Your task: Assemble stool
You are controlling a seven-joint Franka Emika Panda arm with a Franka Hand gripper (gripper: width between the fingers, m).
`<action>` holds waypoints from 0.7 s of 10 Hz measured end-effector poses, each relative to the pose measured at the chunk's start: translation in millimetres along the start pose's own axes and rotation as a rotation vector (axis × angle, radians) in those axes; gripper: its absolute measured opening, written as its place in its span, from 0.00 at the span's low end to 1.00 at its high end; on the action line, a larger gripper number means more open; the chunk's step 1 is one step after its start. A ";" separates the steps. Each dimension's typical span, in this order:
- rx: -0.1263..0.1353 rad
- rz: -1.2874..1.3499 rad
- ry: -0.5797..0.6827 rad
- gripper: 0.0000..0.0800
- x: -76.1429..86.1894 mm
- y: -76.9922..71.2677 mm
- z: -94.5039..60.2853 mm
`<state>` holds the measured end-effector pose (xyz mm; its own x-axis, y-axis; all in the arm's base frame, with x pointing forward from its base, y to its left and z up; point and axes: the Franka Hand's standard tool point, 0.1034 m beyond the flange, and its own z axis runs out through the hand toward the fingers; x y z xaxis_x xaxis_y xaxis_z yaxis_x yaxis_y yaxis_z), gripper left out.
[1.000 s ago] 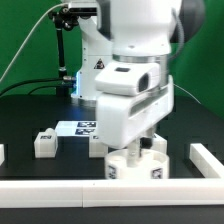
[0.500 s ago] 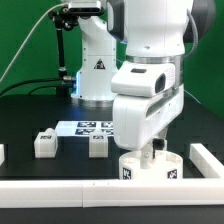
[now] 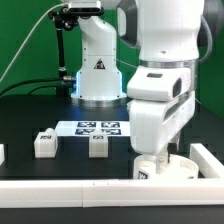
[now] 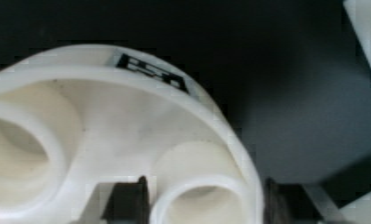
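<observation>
The stool's round white seat lies low at the front, on the exterior view's right, with a square tag on its side. My gripper comes straight down onto it and is shut on it. In the wrist view the seat fills most of the picture, underside up, with round sockets and a tag on its rim. My gripper has a dark finger on each side of the part of the seat that holds one socket. Two small white legs stand on the black table on the exterior view's left.
The marker board lies flat behind the legs. A long white border bar runs along the front edge. Another bar stands just beyond the seat on the exterior view's right. The robot base is at the back.
My gripper has slid the seat toward the exterior view's right, from just right of the legs to close beside the border bar on that side. The legs have not moved.
</observation>
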<state>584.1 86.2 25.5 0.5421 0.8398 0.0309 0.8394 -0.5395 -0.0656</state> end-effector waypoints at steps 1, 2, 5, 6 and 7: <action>0.002 -0.006 0.000 0.38 3.3 -2.1 0.0; 0.004 0.000 0.002 0.38 8.4 -5.0 0.0; 0.004 0.027 0.000 0.38 11.8 -6.5 0.7; 0.004 0.027 0.001 0.38 11.8 -6.5 0.6; 0.005 0.028 0.000 0.50 11.6 -6.7 0.9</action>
<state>584.8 99.6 25.4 0.5650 0.8246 0.0291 0.8240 -0.5621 -0.0711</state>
